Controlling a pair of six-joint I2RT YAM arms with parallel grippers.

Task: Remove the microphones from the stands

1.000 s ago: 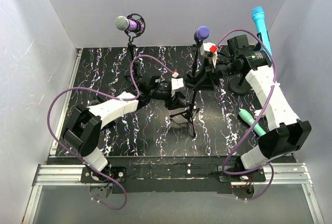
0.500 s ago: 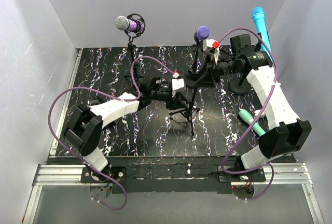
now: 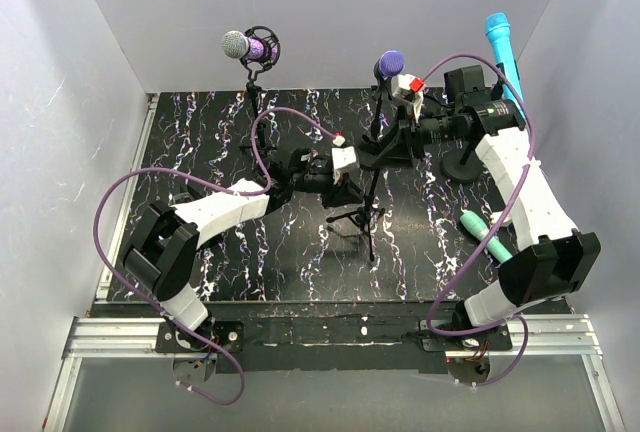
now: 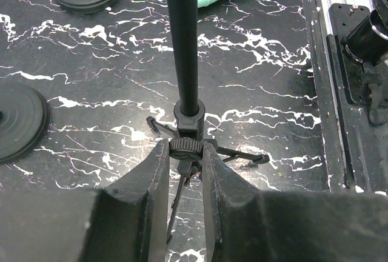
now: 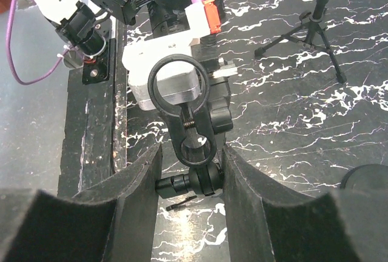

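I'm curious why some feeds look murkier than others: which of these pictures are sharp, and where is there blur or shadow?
Top external view: evenly lit and sharp, the table only faintly shadowed. Left wrist view: the stand is crisp, while the near fingers are dark and soft. Right wrist view: the clip ring is sharp, the fingers a dark blur.

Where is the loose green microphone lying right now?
In the top view, the green microphone lies flat on the right side of the table, just left of the right arm and to the right of the tripod stand.
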